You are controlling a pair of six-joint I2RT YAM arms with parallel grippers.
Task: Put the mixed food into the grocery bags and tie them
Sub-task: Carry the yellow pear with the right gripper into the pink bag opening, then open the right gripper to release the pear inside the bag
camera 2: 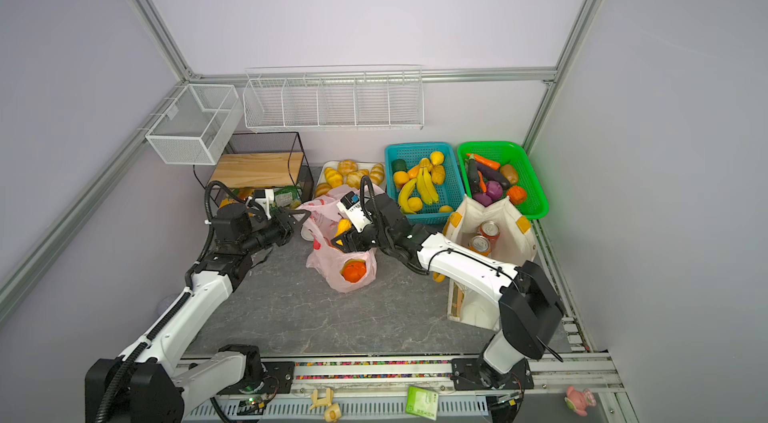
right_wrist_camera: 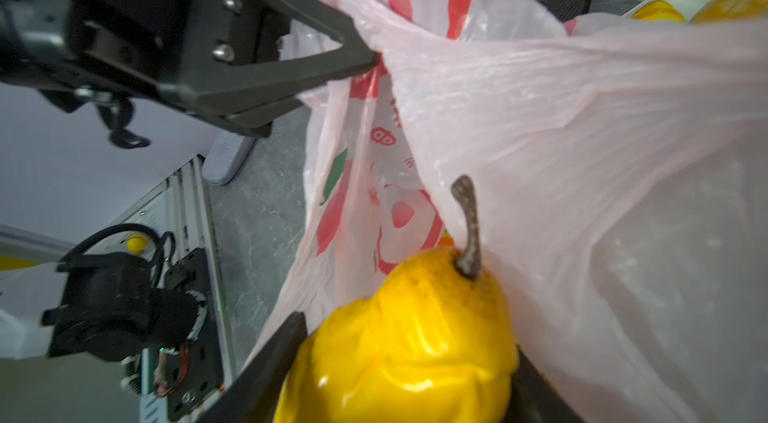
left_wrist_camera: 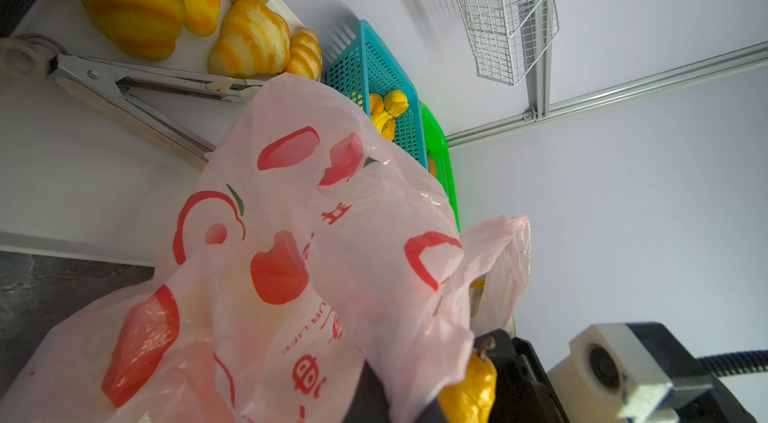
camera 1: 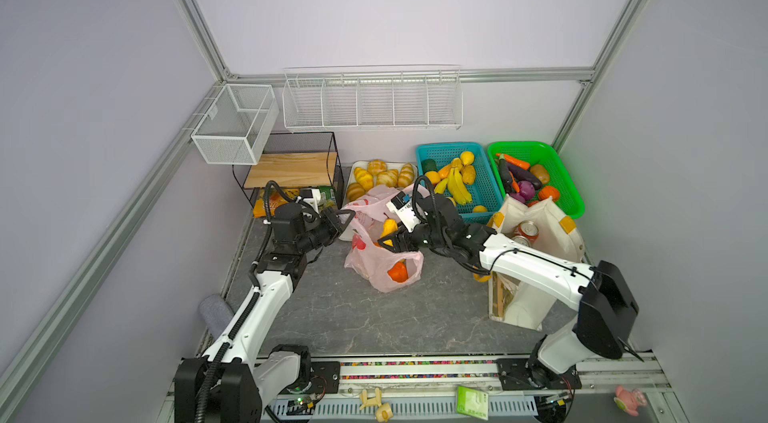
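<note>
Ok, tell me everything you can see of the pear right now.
The pear is a glossy yellow-orange toy, plastic-looking, with a speckled brown stem and slightly dented skin. The right gripper clamps its wide lower body between both jaws, stem end pointing away from the wrist. It appears held off the table at the mouth of the pink bag, whose thin film lies against its stem and upper side. Its underside is hidden.
</note>
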